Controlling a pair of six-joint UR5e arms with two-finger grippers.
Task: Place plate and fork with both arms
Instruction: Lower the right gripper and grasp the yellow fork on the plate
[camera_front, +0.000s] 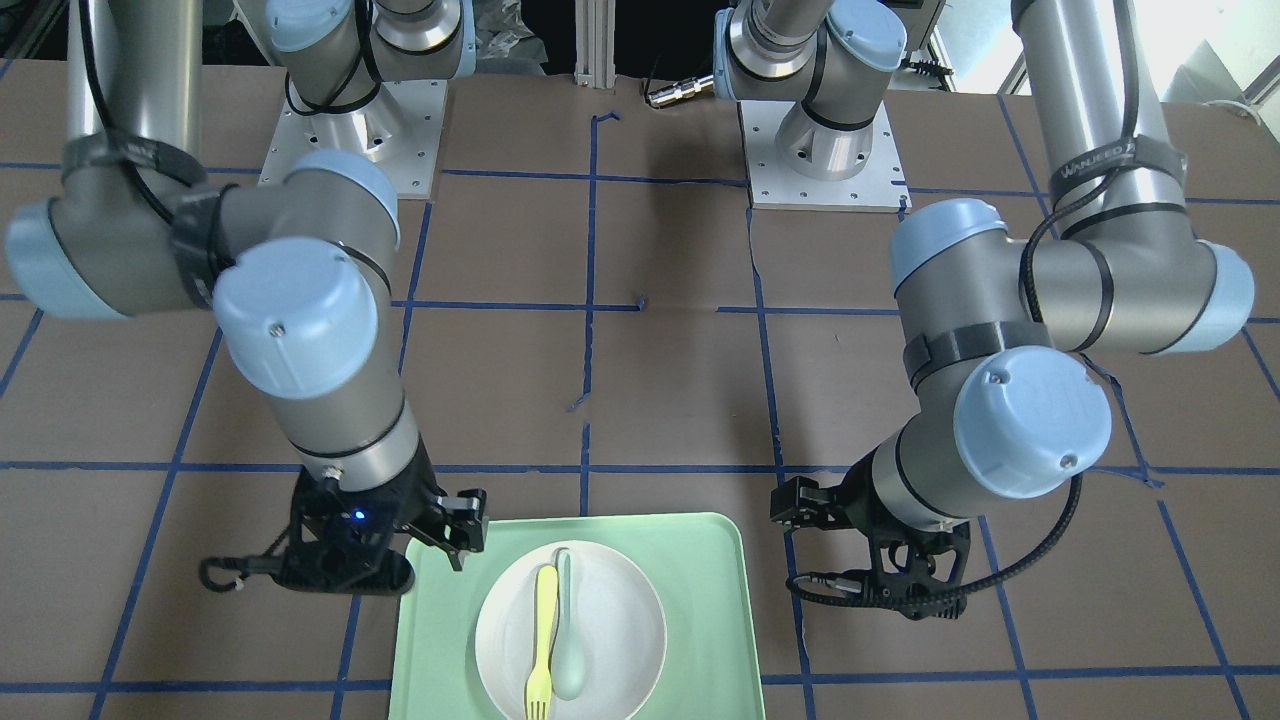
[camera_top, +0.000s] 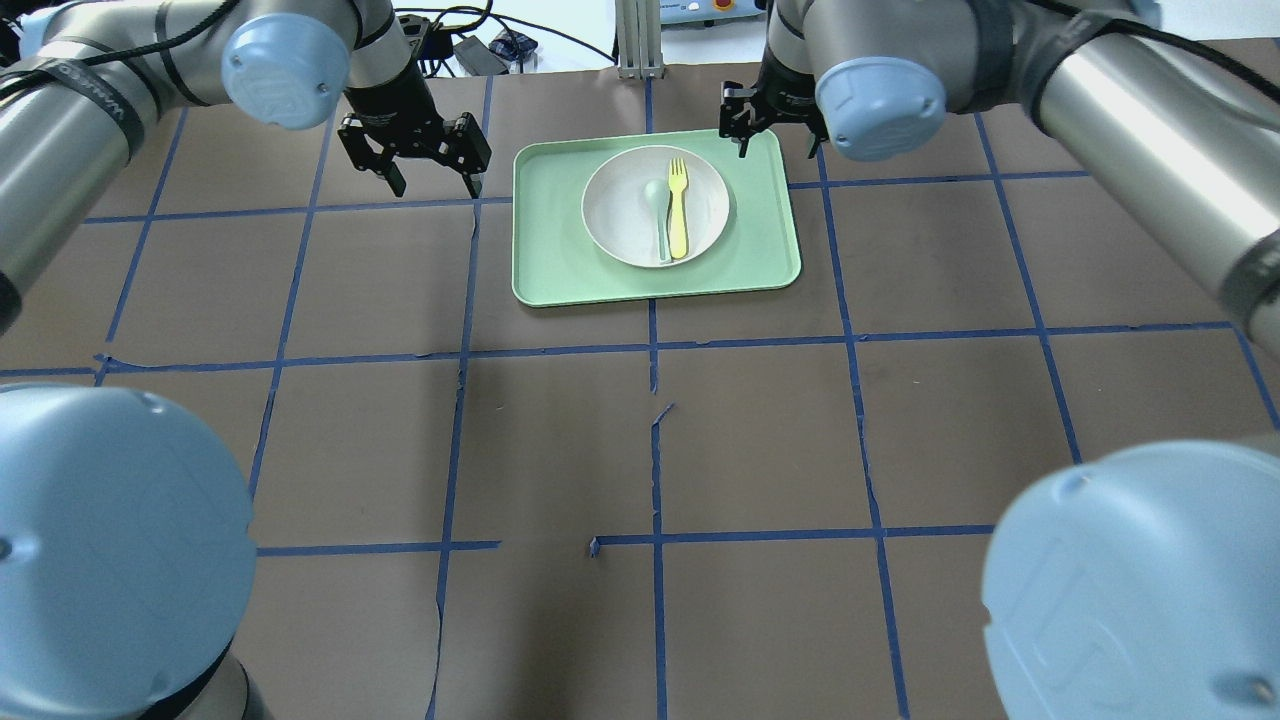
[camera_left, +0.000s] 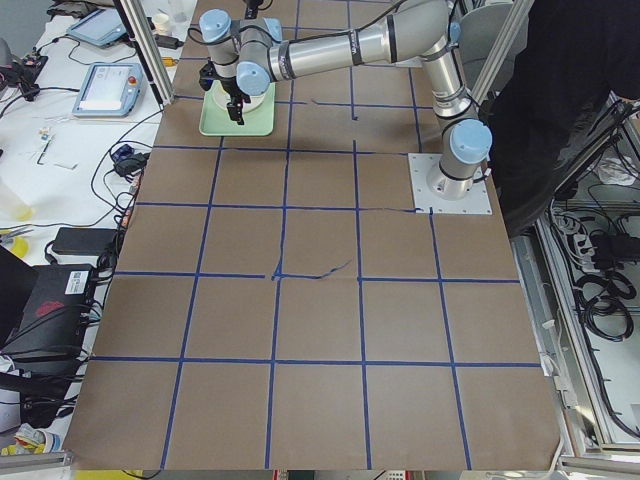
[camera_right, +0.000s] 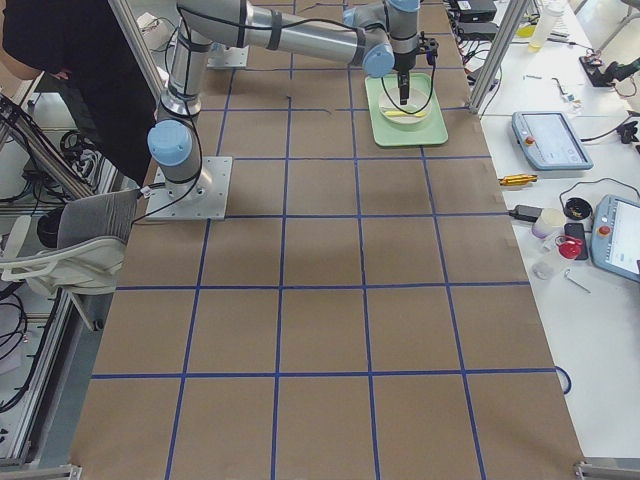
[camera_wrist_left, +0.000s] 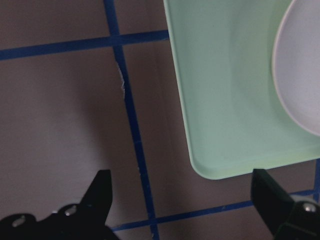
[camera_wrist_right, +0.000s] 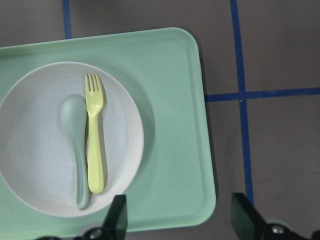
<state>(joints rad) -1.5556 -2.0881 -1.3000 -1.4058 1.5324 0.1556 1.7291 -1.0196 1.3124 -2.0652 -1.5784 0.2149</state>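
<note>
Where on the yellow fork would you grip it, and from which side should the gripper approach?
Probably the handle of the fork, from straight above: it lies flat in the plate, so only a top-down pinch across its narrow width fits. The spoon lies close alongside, leaving one finger little room.

Fork (camera_top: 678, 208) beside spoon (camera_top: 657, 205) on plate (camera_top: 615, 225) in tray (camera_top: 750, 250)

Front cam crops plate (camera_front: 620, 620) and tray (camera_front: 715, 600) at the bottom. Left wrist cam gets just a plate sliver; fork (camera_wrist_right: 95, 145) is too tiny from the sides.
</note>
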